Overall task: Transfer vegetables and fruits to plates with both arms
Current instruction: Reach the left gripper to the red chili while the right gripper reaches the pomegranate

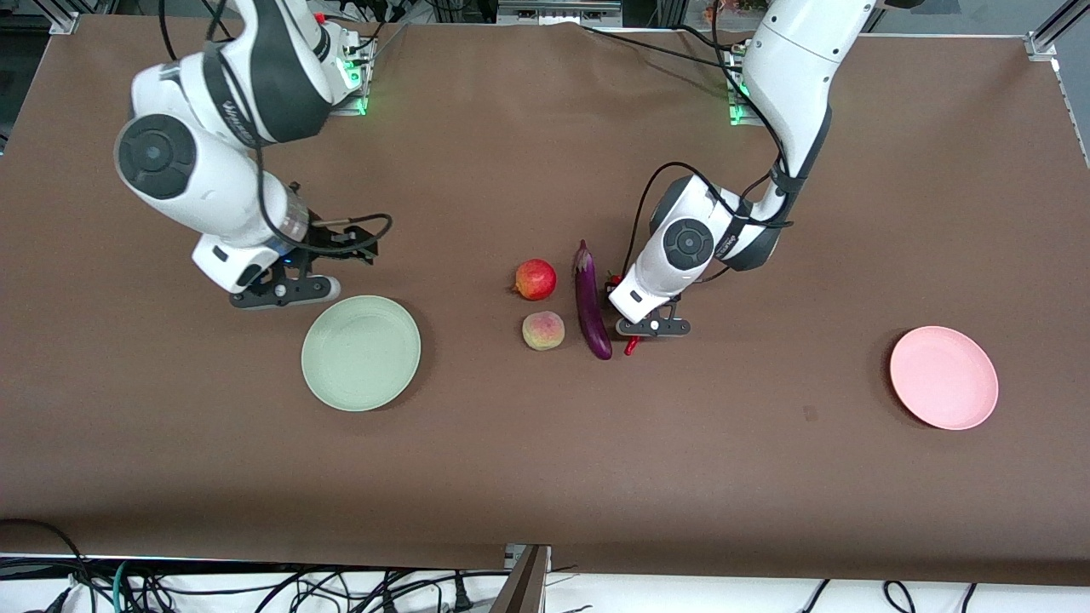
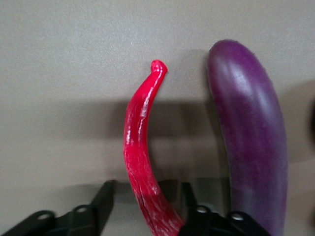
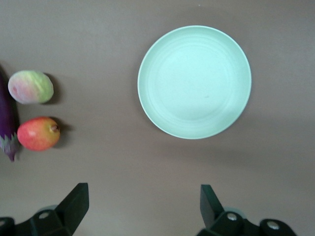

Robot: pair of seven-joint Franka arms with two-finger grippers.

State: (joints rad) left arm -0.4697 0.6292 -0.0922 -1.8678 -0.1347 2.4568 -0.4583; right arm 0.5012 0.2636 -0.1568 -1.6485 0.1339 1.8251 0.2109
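A robotics lab, by the look of it. A wide table covered in plain brown matte cloth carries two white jointed robot arms bolted at its top edge, green indicator lights glowing at their bases. Aluminium framing rails stand at the corners, and loose black cables tangle on the floor along the near edge.

The left arm's black two-finger claw sits low at the tabletop, fingers spread (wrist pitched downward). The right arm's claw hovers, wide apart.
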